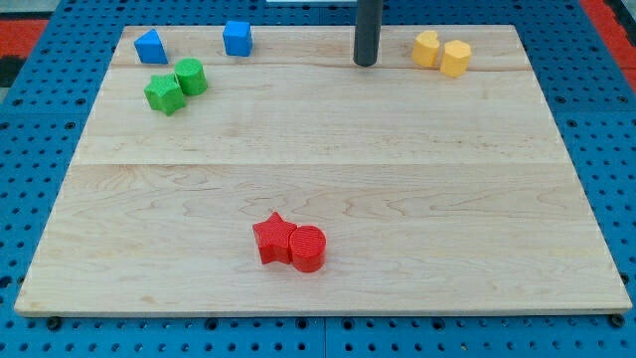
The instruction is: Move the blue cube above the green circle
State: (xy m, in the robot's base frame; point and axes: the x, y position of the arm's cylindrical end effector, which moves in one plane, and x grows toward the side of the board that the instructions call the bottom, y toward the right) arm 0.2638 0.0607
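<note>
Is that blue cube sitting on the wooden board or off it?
On it. The blue cube rests flat near the board's top edge, apart from my tip.

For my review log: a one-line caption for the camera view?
Tip near top, right of blue cube; green circle lower left.

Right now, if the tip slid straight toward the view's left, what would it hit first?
Probably the blue cube. My tip sits to its right with bare board between, though slightly lower in view, so it might only clip or miss it.
</note>
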